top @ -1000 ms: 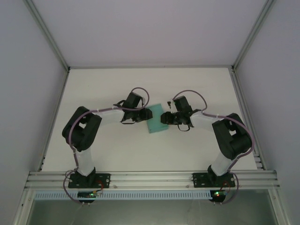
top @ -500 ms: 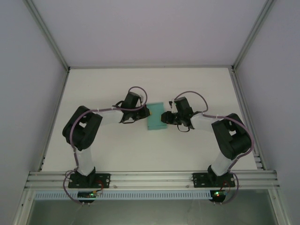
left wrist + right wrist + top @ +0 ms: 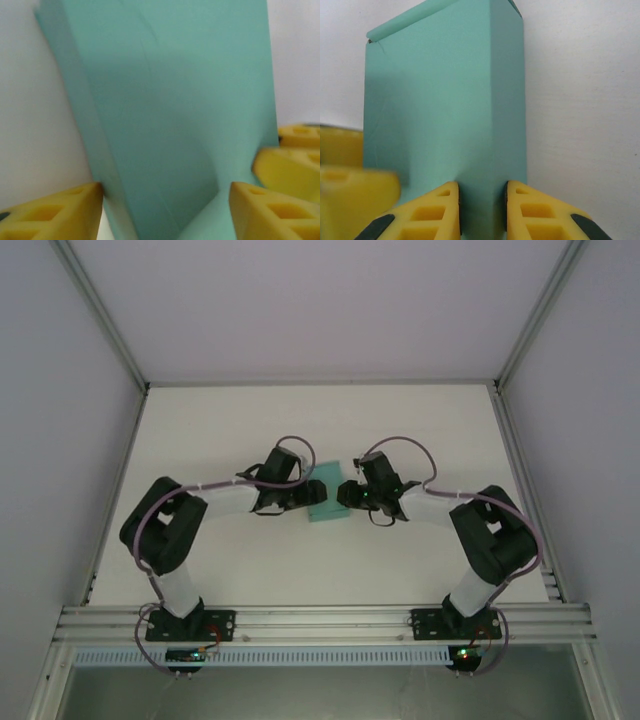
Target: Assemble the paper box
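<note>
Paper box (image 3: pixel 326 506), right end effector (image 3: pixel 481 194) pinching it, left end effector (image 3: pixel 165 192) clasping it

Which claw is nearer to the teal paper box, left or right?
Right, by little. The right claw is clamped on one edge of the paper box. The left claw flanks its opposite side, fingers wide apart; whether they press it is unclear.

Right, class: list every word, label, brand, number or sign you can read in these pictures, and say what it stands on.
None: there is no readable text.
Paper box: plain teal card, no print or label on the faces shown.
Arm bases: small lights glow there, and any lettering is too small to read.
</note>
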Action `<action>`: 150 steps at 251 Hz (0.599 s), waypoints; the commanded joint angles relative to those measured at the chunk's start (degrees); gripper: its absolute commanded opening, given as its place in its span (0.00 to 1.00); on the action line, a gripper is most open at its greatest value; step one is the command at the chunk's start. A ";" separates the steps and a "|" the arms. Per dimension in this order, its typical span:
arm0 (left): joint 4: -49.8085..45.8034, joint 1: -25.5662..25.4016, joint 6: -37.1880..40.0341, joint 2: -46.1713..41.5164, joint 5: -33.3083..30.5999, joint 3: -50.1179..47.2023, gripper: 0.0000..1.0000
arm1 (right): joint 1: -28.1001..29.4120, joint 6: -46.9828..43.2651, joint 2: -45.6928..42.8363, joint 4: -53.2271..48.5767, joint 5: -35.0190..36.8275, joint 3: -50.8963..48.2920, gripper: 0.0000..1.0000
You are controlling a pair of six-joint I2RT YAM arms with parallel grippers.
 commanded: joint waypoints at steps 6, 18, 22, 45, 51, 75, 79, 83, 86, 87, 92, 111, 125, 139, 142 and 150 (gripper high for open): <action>-3.03 -1.48 0.10 -5.09 3.76 -3.10 0.71 | 1.57 2.37 2.32 -15.27 5.24 -2.86 0.21; -2.78 -1.80 -0.19 -6.36 4.04 -4.41 0.71 | 1.88 2.39 2.10 -15.67 5.63 -2.67 0.21; -2.39 -1.91 -0.33 -6.71 4.24 -5.01 0.71 | 1.94 2.48 2.03 -15.71 5.79 -2.65 0.21; -1.03 -1.99 -1.04 -8.09 4.12 -7.23 0.71 | 2.74 2.47 2.10 -15.81 5.90 -2.29 0.21; -0.97 -1.97 -1.12 -8.16 3.70 -7.35 0.69 | 2.97 2.46 2.09 -15.78 5.90 -2.21 0.21; -0.85 -1.95 -0.79 -7.79 2.35 -7.29 0.66 | 3.54 2.33 2.26 -16.23 6.08 -1.68 0.21; -0.79 -1.95 -0.71 -7.66 2.22 -7.26 0.66 | 3.61 2.32 2.29 -16.31 6.08 -1.72 0.21; -0.65 -1.90 -0.70 -7.53 2.11 -7.16 0.66 | 3.66 2.39 2.28 -16.41 6.08 -1.61 0.21; -0.59 -1.87 -0.68 -7.31 1.99 -7.00 0.66 | 3.63 2.34 2.34 -16.55 6.01 -1.56 0.21; -0.55 -1.86 -0.69 -7.31 1.98 -7.05 0.66 | 3.63 2.37 2.35 -16.61 6.00 -1.56 0.21; -0.46 -1.81 -0.78 -7.22 1.68 -7.01 0.65 | 3.64 2.22 2.36 -16.83 5.90 -1.48 0.21; 0.76 -1.41 -1.08 -6.42 1.96 -6.89 0.64 | 3.64 2.14 2.36 -17.13 5.99 -1.40 0.21; 2.31 -1.08 -1.60 -5.89 2.19 -7.14 0.62 | 3.72 2.12 2.40 -17.20 6.00 -1.44 0.21; 4.28 -0.80 -1.96 -5.25 3.42 -7.34 0.60 | 3.78 2.10 2.46 -17.20 5.99 -1.40 0.21; 4.60 -0.66 -2.05 -5.10 3.63 -7.38 0.60 | 3.81 2.10 2.40 -17.19 5.97 -1.53 0.21; 5.27 -0.61 -2.36 -4.53 4.02 -7.40 0.58 | 3.81 2.07 2.45 -17.20 5.81 -1.53 0.21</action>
